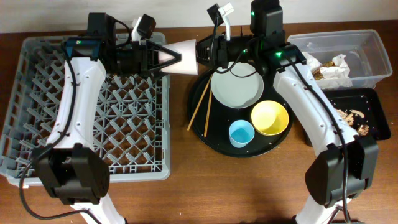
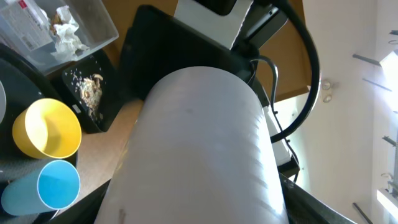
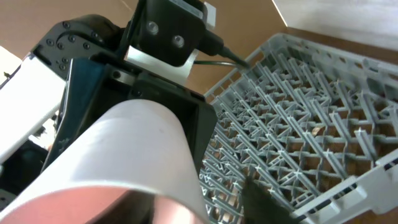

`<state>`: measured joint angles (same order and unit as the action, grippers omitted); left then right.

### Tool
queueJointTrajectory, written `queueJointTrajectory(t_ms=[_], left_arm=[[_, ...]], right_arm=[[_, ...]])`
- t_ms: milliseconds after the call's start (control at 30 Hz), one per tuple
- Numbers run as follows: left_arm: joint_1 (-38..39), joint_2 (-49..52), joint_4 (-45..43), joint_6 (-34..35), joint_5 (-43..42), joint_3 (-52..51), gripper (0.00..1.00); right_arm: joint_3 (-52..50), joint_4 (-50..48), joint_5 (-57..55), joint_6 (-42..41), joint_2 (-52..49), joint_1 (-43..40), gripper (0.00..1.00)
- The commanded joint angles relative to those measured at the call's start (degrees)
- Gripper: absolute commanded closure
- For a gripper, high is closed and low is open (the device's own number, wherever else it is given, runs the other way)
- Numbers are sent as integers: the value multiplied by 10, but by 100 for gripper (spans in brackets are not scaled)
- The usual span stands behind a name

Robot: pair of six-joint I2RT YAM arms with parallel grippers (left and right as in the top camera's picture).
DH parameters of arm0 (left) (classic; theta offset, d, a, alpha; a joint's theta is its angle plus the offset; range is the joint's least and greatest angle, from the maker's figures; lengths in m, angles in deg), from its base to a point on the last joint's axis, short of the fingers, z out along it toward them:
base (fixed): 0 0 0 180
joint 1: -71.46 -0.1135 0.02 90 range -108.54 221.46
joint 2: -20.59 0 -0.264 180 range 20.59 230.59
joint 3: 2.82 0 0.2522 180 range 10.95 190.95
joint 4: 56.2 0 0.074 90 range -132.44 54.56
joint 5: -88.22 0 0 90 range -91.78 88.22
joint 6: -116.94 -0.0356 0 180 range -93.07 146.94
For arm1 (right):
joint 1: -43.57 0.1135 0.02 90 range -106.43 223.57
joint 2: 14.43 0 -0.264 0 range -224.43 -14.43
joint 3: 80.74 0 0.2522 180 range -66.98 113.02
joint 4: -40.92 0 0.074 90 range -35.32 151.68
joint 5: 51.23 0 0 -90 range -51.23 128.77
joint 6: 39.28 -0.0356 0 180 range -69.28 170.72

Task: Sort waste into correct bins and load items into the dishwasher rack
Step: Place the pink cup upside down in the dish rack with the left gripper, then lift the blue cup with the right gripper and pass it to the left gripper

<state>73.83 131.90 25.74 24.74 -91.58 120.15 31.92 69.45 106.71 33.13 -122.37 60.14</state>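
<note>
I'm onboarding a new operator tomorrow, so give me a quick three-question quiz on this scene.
1. True or false: the yellow bowl sits on the round black tray.
2. Where is the pink cup? A in the rack, B flat on the table, C in the air between both arms' jaws.
3. What white waste lies in the clear tub?
Key: 1 true; 2 C; 3 crumpled napkins.

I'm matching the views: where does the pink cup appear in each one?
Overhead: pink cup top centre, lying sideways.
Left wrist: fills the centre.
Right wrist: lower left.
Landmarks: dishwasher rack, overhead and right wrist; yellow bowl, overhead and left wrist.
</note>
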Motion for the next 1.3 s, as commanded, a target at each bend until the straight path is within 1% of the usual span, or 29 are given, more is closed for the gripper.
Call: queueJointTrajectory(t_ms=[0, 67, 100, 133, 167, 200, 233, 267, 300, 333, 367, 433, 467, 533, 567, 600, 633, 700, 800, 833, 900, 967, 1000, 1067, 1200, 1233, 1267], left_arm=[[1, 2, 0, -7, -3, 8, 54], [-11, 2, -2, -7, -4, 8, 57], [-19, 2, -3, -8, -2, 8, 59], [-40, 2, -4, -21, 2, 9, 63], [-55, 2, -4, -21, 32, 12, 67], [-71, -5, -3, -20, 103, 21, 67], [-82, -18, 5, -20, 194, 35, 67], [-86, -34, 22, -20, 306, 52, 66], [-83, -58, 60, -20, 480, 71, 66], [-78, -73, 90, -19, 585, 75, 65], [-69, -83, 139, -9, 699, 75, 65], [-47, -79, 219, 5, 797, 61, 66], [-38, -79, 228, 5, 798, 46, 66], [-13, -79, 213, 14, 798, -5, 66], [2, -79, 202, 16, 811, -38, 66], [16, -78, 189, 34, 838, -71, 66], [28, -78, 170, 48, 858, -108, 66], [51, -78, 112, 52, 858, -173, 66], [63, -78, 55, 52, 864, -218, 65], [63, -78, 40, 52, 865, -230, 65], [63, -78, 31, 52, 867, -238, 49], [63, -78, 21, 52, 871, -238, 49], [63, -78, 19, 52, 871, -238, 51], [63, -78, 19, 52, 870, -235, 62], [63, -78, 84, 52, 871, -231, 60], [63, -78, 82, 52, 871, -231, 53], [63, -78, 78, 52, 871, -231, 32]], right_arm=[[7, 18, -7, 5, 7, -1, 23], [7, 53, -9, 10, 7, -27, 18], [7, 80, -15, 17, 7, -55, 12], [7, 112, -32, 26, 7, -77, 7], [7, 149, -59, 27, 7, -99, 1], [7, 218, -94, 64, 7, -128, 2], [7, 267, -130, 79, 7, -145, 2], [7, 324, -191, 99, 7, -156, 2], [7, 364, -264, 100, 7, -156, 2], [7, 391, -313, 104, 7, -153, 2], [7, 417, -366, 103, 7, -147, 2], [7, 448, -423, 103, 7, -146, 2], [7, 456, -441, 103, 7, -146, 2], [7, 464, -462, 103, 7, -146, 2], [7, 464, -462, 103, 7, -146, 2], [7, 464, -462, 103, 7, -146, 2], [7, 464, -463, 103, 7, -146, 2], [7, 468, -477, 103, 7, -146, 2], [7, 471, -477, 103, 7, -146, 2], [7, 472, -477, 103, 7, -146, 2], [7, 473, -477, 103, 7, -146, 2], [7, 473, -477, 103, 7, -146, 2], [7, 474, -477, 103, 7, -146, 2], [7, 475, -477, 103, 7, -146, 2], [7, 474, -482, 103, 7, -146, 2], [7, 475, -485, 103, 7, -146, 2], [7, 475, -486, 103, 7, -146, 2]])
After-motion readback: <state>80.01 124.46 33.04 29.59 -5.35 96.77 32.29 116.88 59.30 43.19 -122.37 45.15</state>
